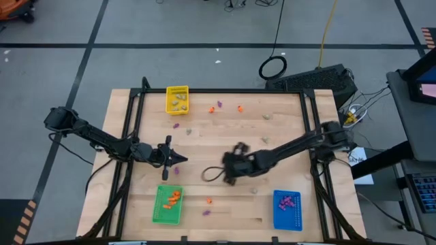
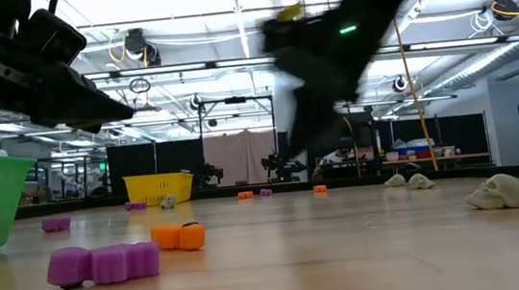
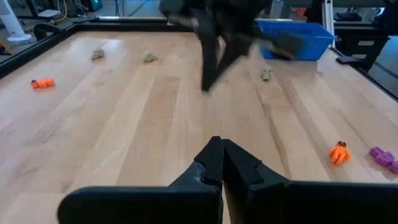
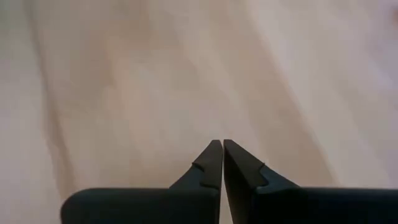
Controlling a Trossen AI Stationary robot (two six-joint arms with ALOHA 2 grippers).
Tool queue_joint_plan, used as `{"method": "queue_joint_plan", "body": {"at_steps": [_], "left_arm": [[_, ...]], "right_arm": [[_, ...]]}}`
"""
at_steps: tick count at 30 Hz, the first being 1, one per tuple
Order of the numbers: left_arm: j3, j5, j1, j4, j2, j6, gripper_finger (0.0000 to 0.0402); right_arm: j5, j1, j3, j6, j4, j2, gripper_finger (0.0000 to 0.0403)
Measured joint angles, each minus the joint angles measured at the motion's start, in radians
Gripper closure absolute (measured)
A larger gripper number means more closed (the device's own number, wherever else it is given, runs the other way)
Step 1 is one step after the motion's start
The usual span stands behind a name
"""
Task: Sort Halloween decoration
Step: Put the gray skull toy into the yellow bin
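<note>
Low view: purple trinket long axis lying sideways across table.

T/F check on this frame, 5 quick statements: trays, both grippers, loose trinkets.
1. The green tray holds orange trinkets. True.
2. The right gripper has its fingers spread wide. False: they are shut, with nothing visible between them.
3. The yellow tray is empty. False: beige-grey trinkets lie in it.
4. The left gripper is shut and holds nothing. True.
5. Every purple trinket is already in the blue tray. False: a purple trinket lies loose on the table, between the green and blue trays.
</note>
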Motion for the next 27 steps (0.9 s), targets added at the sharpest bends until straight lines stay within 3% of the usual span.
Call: {"method": "queue_joint_plan", "body": {"at_steps": [5,9,12,16,21,27], "left_arm": [[0.000,0.000,0.000,0.004,0.000,-0.001,0.0398],[0.000,0.000,0.000,0.004,0.000,-0.002,0.0398],[0.000,0.000,0.000,0.004,0.000,-0.002,0.0398],[0.000,0.000,0.000,0.004,0.000,-0.002,0.0398],[0.000,0.012,0.000,-0.003,0.000,-0.002,0.0398],[0.000,0.013,0.000,-0.019,0.000,-0.002,0.0398]], "right_arm": [[0.052,-0.019,-0.224,0.225,-0.155,-0.249,0.0403],[0.050,-0.077,-0.320,0.397,-0.319,-0.418,0.0400],[0.007,-0.147,-0.376,0.433,-0.387,-0.483,0.0380],[-0.080,-0.239,-0.429,0.362,-0.377,-0.499,0.0326],[-0.107,-0.318,-0.446,0.281,-0.350,-0.463,0.0256],[-0.162,-0.391,-0.446,0.222,-0.312,-0.409,0.0228]]}}
